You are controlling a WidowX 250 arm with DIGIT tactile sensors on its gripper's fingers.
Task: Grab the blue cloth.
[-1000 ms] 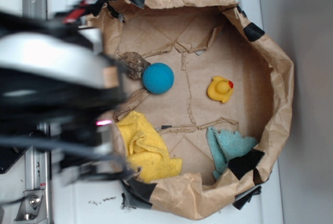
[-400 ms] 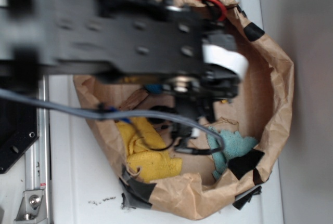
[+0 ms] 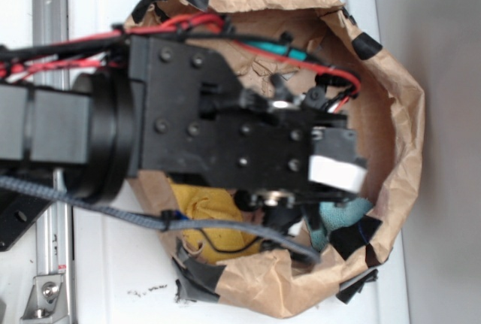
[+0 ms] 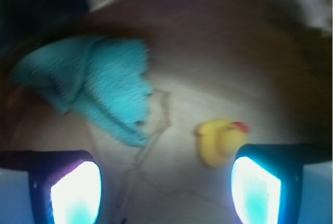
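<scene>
The blue cloth (image 4: 99, 86) lies crumpled on the brown paper, at the upper left of the wrist view, ahead of my jaws. In the exterior view only a corner of the blue cloth (image 3: 342, 215) shows past the arm, near the paper wall. My gripper (image 4: 165, 193) is open, its two pads wide apart at the bottom corners, with bare paper between them and nothing held. In the exterior view the black arm body covers the gripper itself.
A yellow rubber duck (image 4: 221, 141) sits just ahead of the right pad. A larger yellow cloth (image 3: 214, 215) lies partly under the arm. The crumpled brown paper wall (image 3: 402, 136) rings the area, with black tape patches (image 3: 352, 237) on its rim.
The arm has swung across the paper nest toward the right, and now covers the ball and duck in the exterior view and hangs beside the blue cloth.
</scene>
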